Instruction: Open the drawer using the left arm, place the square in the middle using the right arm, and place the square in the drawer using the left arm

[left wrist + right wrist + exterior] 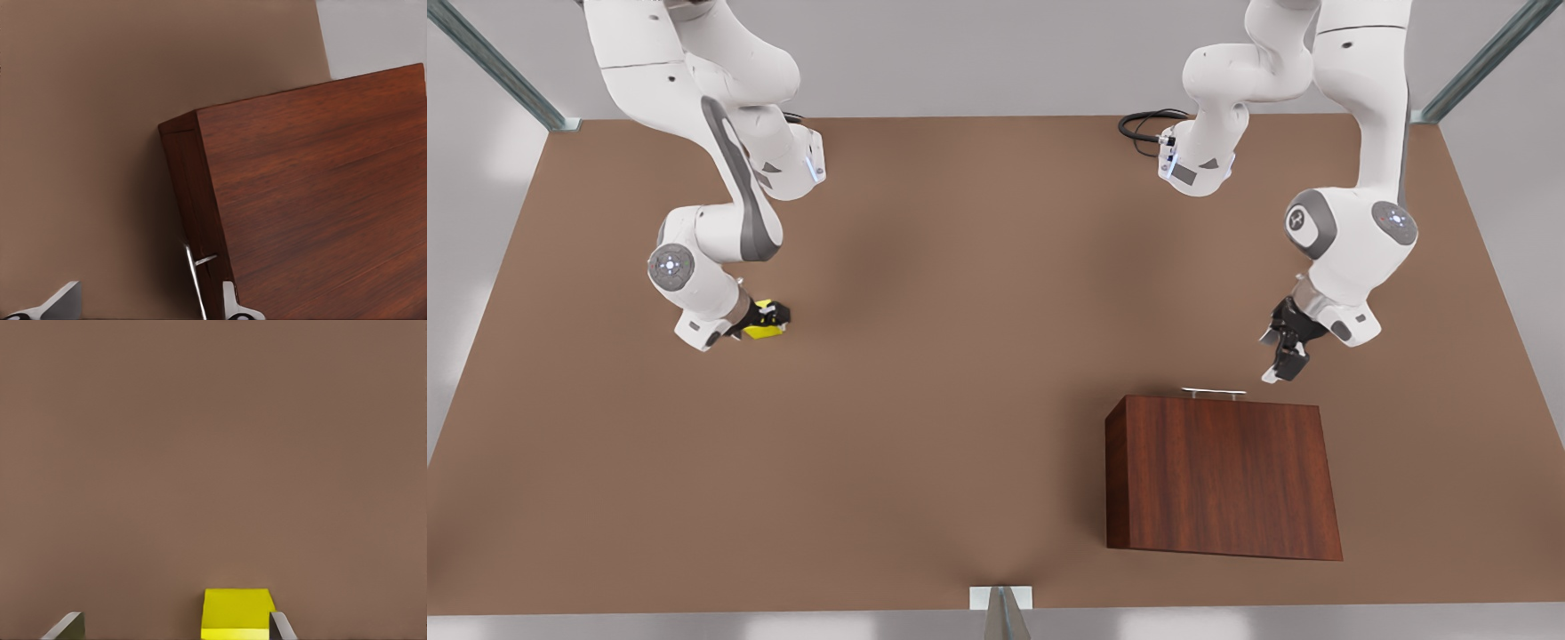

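Observation:
The yellow square [764, 325] lies on the table at the front view's left. My right gripper [769, 318] is down around it and open; in the right wrist view the square [237, 613] sits between the fingers, close against one fingertip [280, 627]. The dark wooden cabinet [1218, 476] stands at the front view's right, its drawer front [183, 200] flush with it. The silver handle [1214, 391] sticks out from that face. My left gripper [1282, 356] hangs open just beyond the handle [197, 280], off its right end and not touching it.
Bare brown tabletop [960, 356] stretches between the two arms. A black cable [1143, 124] loops at the far edge. Metal frame posts [551, 120] stand at the far corners, and a bracket [1000, 600] sits at the near edge.

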Available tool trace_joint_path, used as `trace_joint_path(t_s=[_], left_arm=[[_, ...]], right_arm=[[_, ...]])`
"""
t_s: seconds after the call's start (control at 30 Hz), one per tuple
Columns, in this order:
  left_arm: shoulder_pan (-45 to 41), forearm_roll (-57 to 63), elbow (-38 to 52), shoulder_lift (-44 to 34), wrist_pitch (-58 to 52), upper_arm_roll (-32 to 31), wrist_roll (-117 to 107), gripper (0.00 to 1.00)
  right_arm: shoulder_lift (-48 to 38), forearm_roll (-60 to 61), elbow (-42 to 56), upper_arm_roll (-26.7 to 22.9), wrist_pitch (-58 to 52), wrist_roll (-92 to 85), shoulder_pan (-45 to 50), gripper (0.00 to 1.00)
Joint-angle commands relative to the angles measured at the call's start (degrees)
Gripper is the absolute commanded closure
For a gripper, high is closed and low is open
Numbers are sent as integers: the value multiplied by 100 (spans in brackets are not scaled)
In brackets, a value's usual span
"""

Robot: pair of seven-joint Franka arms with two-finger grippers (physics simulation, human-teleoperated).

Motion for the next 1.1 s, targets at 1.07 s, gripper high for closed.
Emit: trace_joint_path(t_s=[1.07], left_arm=[[-614,-1277,-83,961,802,-10,18,0]], right_arm=[[746,-9,-557,-35,861,-162,-349,23]])
